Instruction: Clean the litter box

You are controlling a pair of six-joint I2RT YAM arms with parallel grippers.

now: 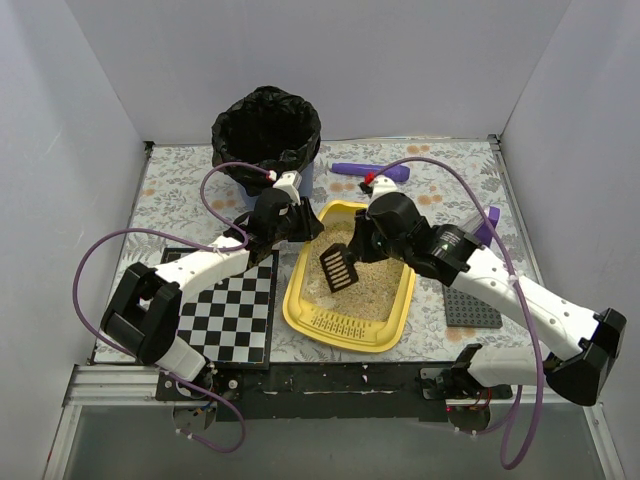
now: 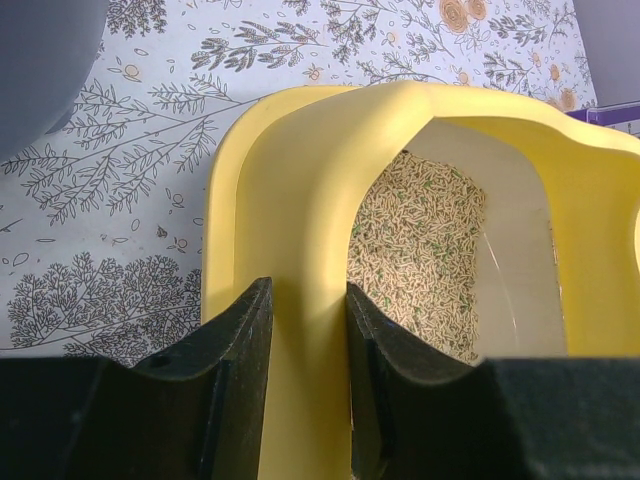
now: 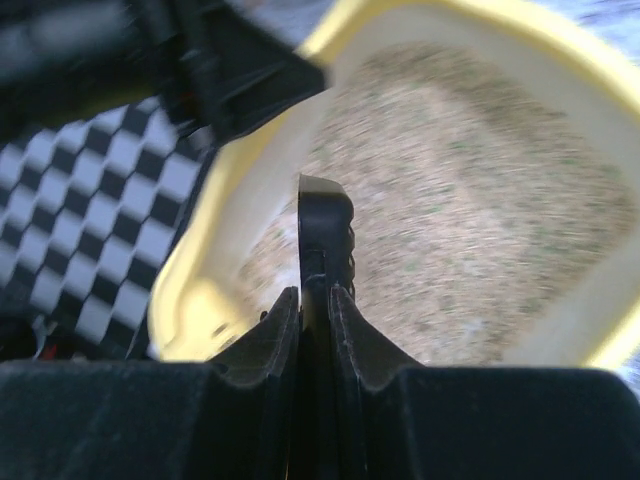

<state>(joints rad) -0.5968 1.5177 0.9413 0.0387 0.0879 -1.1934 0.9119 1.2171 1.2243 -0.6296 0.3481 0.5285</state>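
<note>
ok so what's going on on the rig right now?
Litter box cleaning. The left gripper is clamped on the rim of the yellow litter box at its far left corner, apparently steadying it. The right gripper is shut on the black slotted scoop, head down over the litter. I can't tell whether the scoop touches it. The bin with the black bag stands just behind the box.

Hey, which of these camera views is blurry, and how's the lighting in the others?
Right wrist view: smeared by blur, the litter box and checkerboard soft, only the black scoop in the right gripper fairly crisp. Left wrist view: sharp, single litter grains readable, the left gripper almost a black silhouette. Top view: evenly lit, in focus, soft shadows, no glare.
</note>
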